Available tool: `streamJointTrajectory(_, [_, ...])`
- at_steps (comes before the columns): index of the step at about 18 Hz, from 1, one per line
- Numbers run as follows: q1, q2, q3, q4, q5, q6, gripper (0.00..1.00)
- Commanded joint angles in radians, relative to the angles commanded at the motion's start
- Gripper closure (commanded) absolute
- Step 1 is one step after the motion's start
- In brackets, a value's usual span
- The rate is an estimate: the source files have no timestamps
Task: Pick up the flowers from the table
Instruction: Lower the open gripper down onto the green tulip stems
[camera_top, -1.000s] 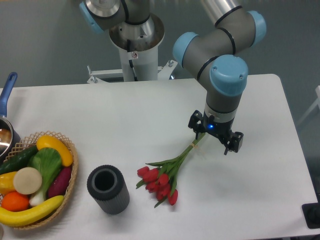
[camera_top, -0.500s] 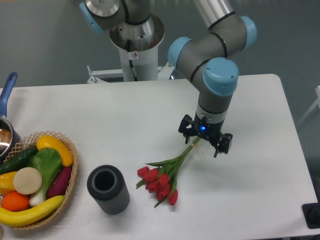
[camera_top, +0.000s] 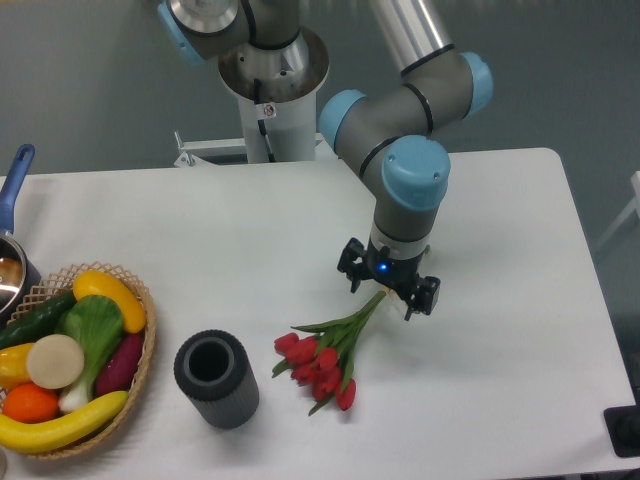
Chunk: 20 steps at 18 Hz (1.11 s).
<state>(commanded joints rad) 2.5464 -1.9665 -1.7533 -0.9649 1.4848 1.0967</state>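
The flowers (camera_top: 328, 352) lie flat on the table (camera_top: 500, 330), stems running up-right from the buds, their tips sticking out past my gripper (camera_top: 388, 291). I see the fingers spread astride the middle of the stems, not yet pinching.

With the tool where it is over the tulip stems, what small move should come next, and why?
Probably lower straight down and close on the stems. The tool sits directly over the middle of the stems of the flowers, which lie flat on the table. Its fingers look spread either side of the stems, though whether they are touching them cannot be told.
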Motion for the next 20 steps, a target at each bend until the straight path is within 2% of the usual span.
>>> streamJointTrajectory(7, [-0.015,-0.044,-0.003,0.009,0.087,0.002,0.00])
streamJointTrajectory(12, [-0.037,-0.075,0.003,0.018,0.089,-0.001,0.04])
streamJointTrajectory(14, [-0.043,-0.083,0.006,0.018,0.089,-0.003,0.18])
streamJointTrajectory(15, [-0.044,-0.083,0.006,0.018,0.089,-0.003,0.32])
streamJointTrajectory(18, [-0.049,-0.084,0.006,0.012,0.104,-0.001,0.86])
streamJointTrajectory(19, [-0.049,-0.083,0.006,0.012,0.111,-0.001,1.00])
streamJointTrajectory(20, [-0.049,-0.083,0.008,0.011,0.111,0.000,1.00])
